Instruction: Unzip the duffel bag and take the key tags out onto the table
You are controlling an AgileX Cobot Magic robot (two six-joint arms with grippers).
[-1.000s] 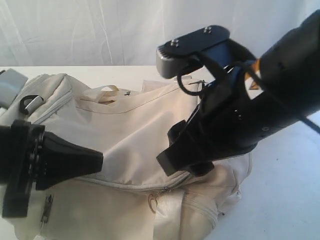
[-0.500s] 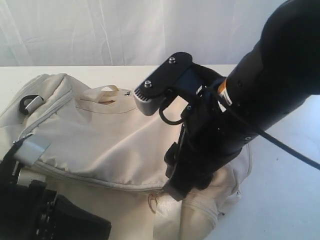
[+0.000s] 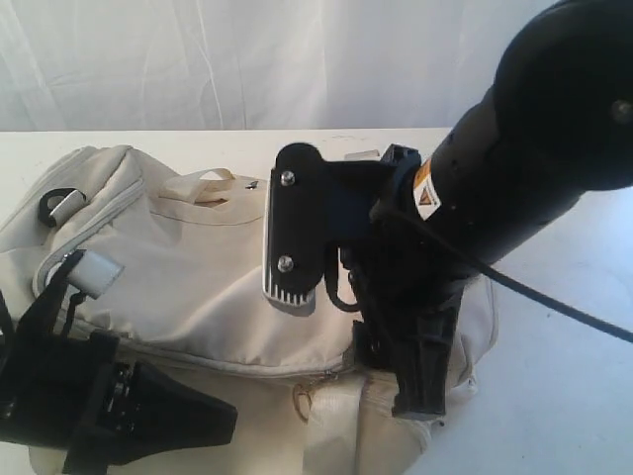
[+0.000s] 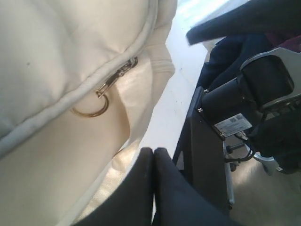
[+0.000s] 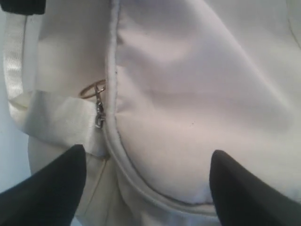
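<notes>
Duffel bag [image 3: 198,267]: cream fabric, lying on the white table [image 3: 569,396], across the left and middle of the exterior view.
Zipper pull [image 5: 99,113]: metal, with a ring (at the seam, beside a webbing strap [image 5: 51,120]); the seam looks closed here.
Left gripper [image 4: 153,157]: 2 fingers pressed together, holding nothing, low by the bag's front.
Right gripper [image 5: 146,153]: fingers wide apart over the bag near the pull, holding nothing.

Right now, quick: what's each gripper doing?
Left gripper: closed, fingers together, holding nothing.
Right gripper: open, facing the duffel bag near its zipper pull, holding nothing.
</notes>
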